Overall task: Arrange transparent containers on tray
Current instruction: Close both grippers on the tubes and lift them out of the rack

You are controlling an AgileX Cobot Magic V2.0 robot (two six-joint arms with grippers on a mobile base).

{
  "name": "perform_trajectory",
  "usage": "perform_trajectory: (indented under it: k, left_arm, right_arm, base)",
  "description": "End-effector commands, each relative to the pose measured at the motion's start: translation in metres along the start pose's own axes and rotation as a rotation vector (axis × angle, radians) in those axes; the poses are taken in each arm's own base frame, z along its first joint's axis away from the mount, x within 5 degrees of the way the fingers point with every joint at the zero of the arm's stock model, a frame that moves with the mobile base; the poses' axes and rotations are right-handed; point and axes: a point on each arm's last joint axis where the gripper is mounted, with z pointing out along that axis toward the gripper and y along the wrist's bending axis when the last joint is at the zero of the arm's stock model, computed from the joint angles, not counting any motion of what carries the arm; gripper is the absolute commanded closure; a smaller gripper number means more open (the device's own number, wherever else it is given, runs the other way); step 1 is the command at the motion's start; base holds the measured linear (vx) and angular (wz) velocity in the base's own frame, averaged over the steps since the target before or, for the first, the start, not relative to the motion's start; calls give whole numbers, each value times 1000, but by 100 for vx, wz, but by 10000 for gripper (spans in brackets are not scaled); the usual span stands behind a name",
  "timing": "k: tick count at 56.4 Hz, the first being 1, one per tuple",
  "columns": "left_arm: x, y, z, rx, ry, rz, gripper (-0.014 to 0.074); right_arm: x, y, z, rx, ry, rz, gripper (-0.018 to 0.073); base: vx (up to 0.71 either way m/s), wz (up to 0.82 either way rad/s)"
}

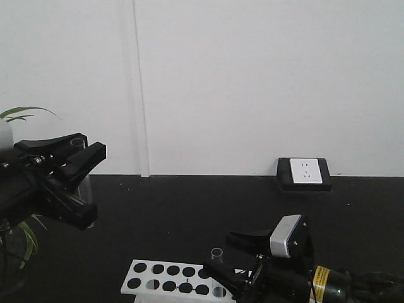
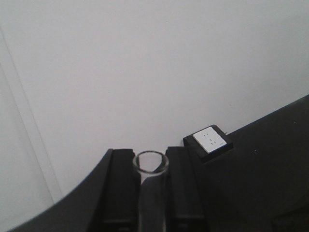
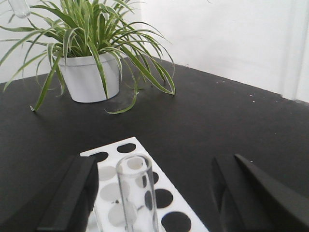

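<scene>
Tubes from my left: the left gripper [image 1: 87, 150] is clamped on one test tube [image 2: 151, 188] and holds it upright off the table, I judge for carrying to the tray. The right gripper [image 3: 157, 166] stands wide open around the second test tube [image 3: 136, 193], upright in the white rack [image 1: 165, 278]. Both are clear, slim and open-rimmed.
</scene>
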Motion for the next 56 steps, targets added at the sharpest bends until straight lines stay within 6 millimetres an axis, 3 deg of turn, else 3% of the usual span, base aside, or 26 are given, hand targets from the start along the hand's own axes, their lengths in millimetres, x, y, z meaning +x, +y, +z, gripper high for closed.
perform_trajectory:
  k: [1, 14, 24, 32, 44, 51, 56]
  left_arm:
    - [-22, -3, -5, 21, -107, -24, 603]
    - [-21, -2, -5, 13, -94, -24, 603]
    - [-21, -2, -5, 13, -92, -24, 603]
    - [-21, -2, -5, 11, -89, -24, 603]
    - [-20, -2, -5, 10, -87, -24, 603]
    - [-20, -2, -5, 10, -87, -24, 603]
    - [-20, -1, -5, 8, -84, -25, 603]
  right_arm:
    - [-27, 0, 3, -37, -127, -30, 27]
    - [-24, -4, 10, -81, -115, -29, 44]
    - [-16, -6, 12, -89, -108, -13, 109]
    - [-18, -4, 12, -105, -125, -41, 241]
    - [-18, -4, 12, -106, -125, -44, 575]
    - [-26, -2, 9, -106, -139, -49, 573]
    - [-43, 3, 4, -100, -167, -74, 572]
  base:
    - [0, 0]
    - [0, 0]
    - [0, 0]
    - [0, 0]
    - [0, 0]
    - [0, 0]
    - [0, 0]
